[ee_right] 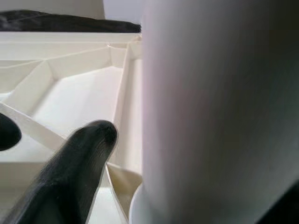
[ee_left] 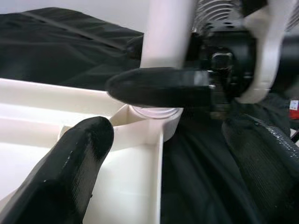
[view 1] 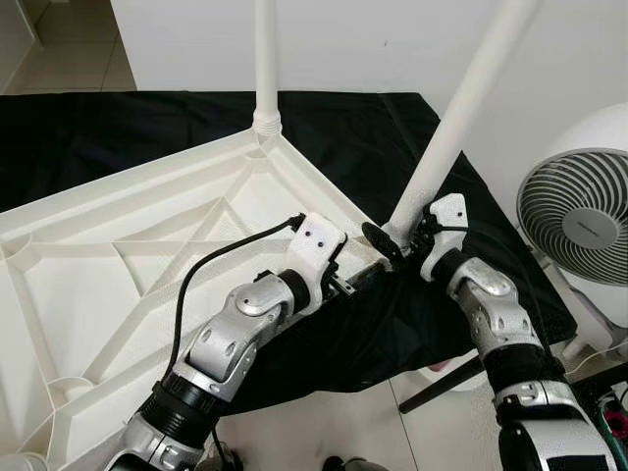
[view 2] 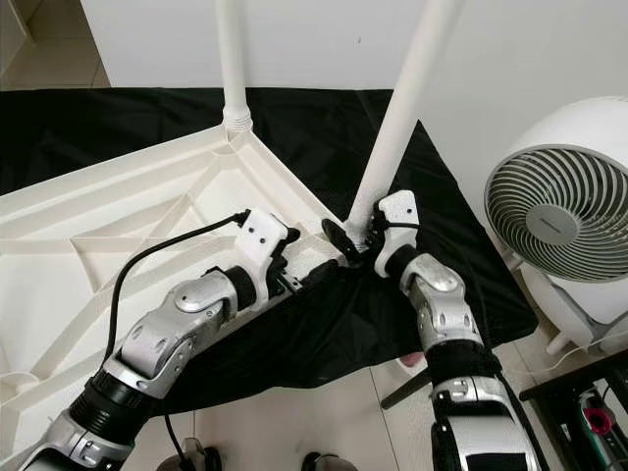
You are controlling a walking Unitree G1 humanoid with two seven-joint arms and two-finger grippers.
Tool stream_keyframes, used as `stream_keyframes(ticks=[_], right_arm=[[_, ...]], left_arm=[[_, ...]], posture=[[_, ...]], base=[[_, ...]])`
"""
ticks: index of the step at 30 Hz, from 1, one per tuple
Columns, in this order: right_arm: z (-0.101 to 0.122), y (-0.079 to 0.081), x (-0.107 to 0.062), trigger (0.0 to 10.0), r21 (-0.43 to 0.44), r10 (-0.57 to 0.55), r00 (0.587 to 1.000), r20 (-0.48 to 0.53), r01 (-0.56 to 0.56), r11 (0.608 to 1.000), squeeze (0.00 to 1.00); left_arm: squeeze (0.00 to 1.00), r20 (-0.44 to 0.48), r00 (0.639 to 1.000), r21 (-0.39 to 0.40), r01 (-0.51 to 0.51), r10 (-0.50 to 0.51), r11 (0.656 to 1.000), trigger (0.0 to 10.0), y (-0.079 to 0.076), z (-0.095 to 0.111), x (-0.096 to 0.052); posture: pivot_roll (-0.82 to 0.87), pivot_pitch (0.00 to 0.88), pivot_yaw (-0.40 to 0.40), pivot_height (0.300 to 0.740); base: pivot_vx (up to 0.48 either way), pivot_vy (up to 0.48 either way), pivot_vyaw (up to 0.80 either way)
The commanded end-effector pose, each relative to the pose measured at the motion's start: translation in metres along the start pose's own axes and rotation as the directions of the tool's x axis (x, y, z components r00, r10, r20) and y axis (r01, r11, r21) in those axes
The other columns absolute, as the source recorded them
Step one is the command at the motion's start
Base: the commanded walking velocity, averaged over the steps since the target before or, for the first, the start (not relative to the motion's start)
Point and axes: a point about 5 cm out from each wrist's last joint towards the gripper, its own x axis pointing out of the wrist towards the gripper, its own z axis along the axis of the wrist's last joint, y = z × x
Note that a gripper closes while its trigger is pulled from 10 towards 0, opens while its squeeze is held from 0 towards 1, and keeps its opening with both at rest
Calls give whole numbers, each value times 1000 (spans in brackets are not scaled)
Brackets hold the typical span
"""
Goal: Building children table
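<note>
My right gripper is open around the base of the near table leg, one black finger on the tabletop side of the white tube and the other just showing at the edge of the right wrist view. The gripper sits just above the corner socket where that leg enters the frame. The leg leans up and away to my right.

My left gripper reaches toward the same corner from the other side. Its fingers are spread apart, one over the inside of the tabletop's rim, the other over the black cloth, and they hold nothing. From the left wrist view, my right gripper's finger crosses in front of the leg, just above the socket.

The white plastic tabletop lies upside down, its ribbed underside facing up, on the black cloth spread over a table. The near corner hangs over a fold of that cloth. A second leg stands upright in the far corner socket, well apart from the near one.

A white round fan stands to my right beside the cloth. Near its foot is something dark and thin on the floor, possibly a rod, though I cannot make it out clearly.
</note>
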Motion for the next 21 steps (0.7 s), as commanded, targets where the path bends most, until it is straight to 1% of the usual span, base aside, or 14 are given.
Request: stream_keyframes(ticks=[1, 2, 7, 10, 13, 14, 16, 17, 18, 20, 21], right_arm=[[-2, -4, -2, 353, -16, 2, 1000, -14, -3, 1000, 0], [0, -6, -1, 0, -21, 2, 1000, -10, -2, 1000, 0], [-1, -6, 0, 0, -25, 20, 1000, -17, -20, 999, 0], [-5, -4, -2, 0, -27, 24, 999, -25, -25, 999, 0], [-7, 2, -4, 0, 1, 46, 999, 1, -46, 999, 0], [-7, 2, -4, 0, 1, 46, 999, 1, -46, 999, 0], [-8, 7, -3, 0, 0, 55, 998, 20, -55, 998, 0], [-8, 11, -3, 0, 8, 53, 998, 38, -54, 999, 0], [-8, 11, -3, 0, 8, 53, 998, 38, -54, 999, 0], [-7, 19, -4, 0, 26, 32, 997, 65, -34, 999, 0], [-7, 19, -4, 0, 26, 32, 997, 65, -34, 999, 0]], left_arm=[[0, -14, 992, 0, 126, -126, 992, 10000, -11, -3, 0], [0, -13, 992, 0, 128, -128, 992, 10000, -11, -2, 0], [0, -11, 992, -2, 126, -126, 992, 10000, -12, -2, 0], [0, -12, 992, -1, 126, -126, 992, 10000, -12, -2, 0], [0, -14, 992, 0, 127, -126, 992, 10000, -12, -3, -1], [0, -14, 992, 0, 127, -126, 992, 10000, -12, -3, -1], [0, -15, 992, -2, 129, -129, 992, 10000, -13, -3, -2], [0, -17, 991, -1, 132, -132, 991, 10000, -13, -3, -3], [0, -17, 991, -1, 132, -132, 991, 10000, -13, -3, -3], [0, -21, 990, 2, 137, -137, 991, 10000, -12, -4, -4], [0, -21, 990, 2, 137, -137, 991, 10000, -12, -4, -4]], posture=[[61, 112, -67, 740], [62, 112, -69, 740], [66, 112, -74, 740], [69, 113, -79, 740], [70, 114, -81, 740], [70, 114, -81, 740], [66, 116, -82, 740], [65, 117, -82, 740], [65, 117, -82, 740], [62, 118, -82, 740], [62, 118, -82, 740]], base=[[0, 0, 0], [0, 0, 0], [0, 0, 0], [0, 0, 0], [0, 0, 0], [0, 0, 0], [0, 0, 0], [0, 0, 0], [0, 0, 0], [0, 0, 0], [0, 0, 0]])
